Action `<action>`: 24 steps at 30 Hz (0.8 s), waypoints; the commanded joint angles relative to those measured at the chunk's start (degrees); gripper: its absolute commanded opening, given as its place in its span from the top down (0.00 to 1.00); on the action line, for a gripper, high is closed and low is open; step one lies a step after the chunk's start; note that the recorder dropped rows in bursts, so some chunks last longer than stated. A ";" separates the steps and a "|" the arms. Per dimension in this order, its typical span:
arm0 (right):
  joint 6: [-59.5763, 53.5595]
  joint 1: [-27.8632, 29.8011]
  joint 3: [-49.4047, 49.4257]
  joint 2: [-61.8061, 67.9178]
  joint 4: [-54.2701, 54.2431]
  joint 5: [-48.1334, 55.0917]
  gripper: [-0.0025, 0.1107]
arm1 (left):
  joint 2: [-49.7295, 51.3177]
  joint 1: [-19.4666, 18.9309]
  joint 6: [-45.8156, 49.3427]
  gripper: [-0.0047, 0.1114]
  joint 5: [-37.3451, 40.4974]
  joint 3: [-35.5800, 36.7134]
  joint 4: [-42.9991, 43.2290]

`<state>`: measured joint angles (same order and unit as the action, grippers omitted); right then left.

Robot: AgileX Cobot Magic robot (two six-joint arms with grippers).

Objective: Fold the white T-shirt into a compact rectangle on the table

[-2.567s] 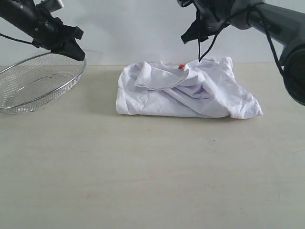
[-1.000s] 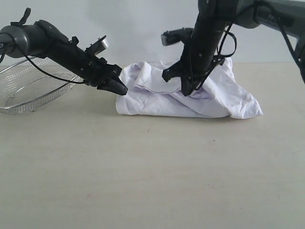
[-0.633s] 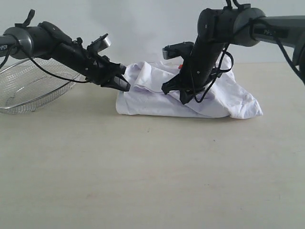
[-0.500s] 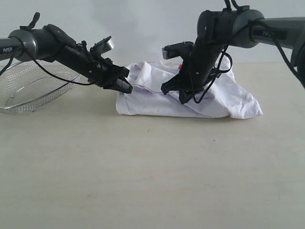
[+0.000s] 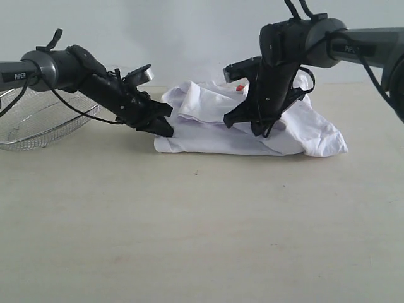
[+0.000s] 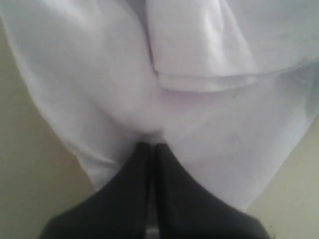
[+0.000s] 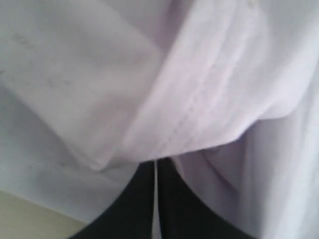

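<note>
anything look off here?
The white T-shirt is a lumpy, wrinkled heap, not a flat rectangle: a folded flap lies loose on top and one corner sticks out on the right. The wire basket at left looks tilted. Nothing spilled or damaged.

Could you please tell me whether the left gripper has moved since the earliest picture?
Yes. The left gripper left the spot above the wire basket's rim and travelled right and down, now meeting the white T-shirt's left edge.
</note>
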<state>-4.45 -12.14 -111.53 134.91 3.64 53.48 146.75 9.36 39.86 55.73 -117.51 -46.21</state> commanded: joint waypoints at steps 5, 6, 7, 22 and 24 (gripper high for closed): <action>1.64 0.24 0.07 1.61 7.81 0.83 0.98 | 0.57 0.39 -3.20 0.92 -0.08 0.07 3.12; 1.64 0.24 0.07 1.80 7.81 1.32 0.98 | 0.57 0.39 -3.92 0.92 0.53 0.07 3.95; 1.42 0.24 0.07 2.38 7.65 2.29 0.98 | 0.57 0.39 -4.57 0.92 1.79 0.07 5.22; -1.02 0.00 0.39 3.22 3.88 14.63 0.98 | 0.25 0.39 -6.02 0.92 12.88 0.07 8.34; -1.02 -0.46 2.21 2.75 3.88 14.96 0.98 | 0.25 0.39 -6.02 0.92 14.23 0.07 8.34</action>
<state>-5.11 -12.14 -111.65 137.25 8.33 63.62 146.58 9.36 34.54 65.78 -117.88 -41.24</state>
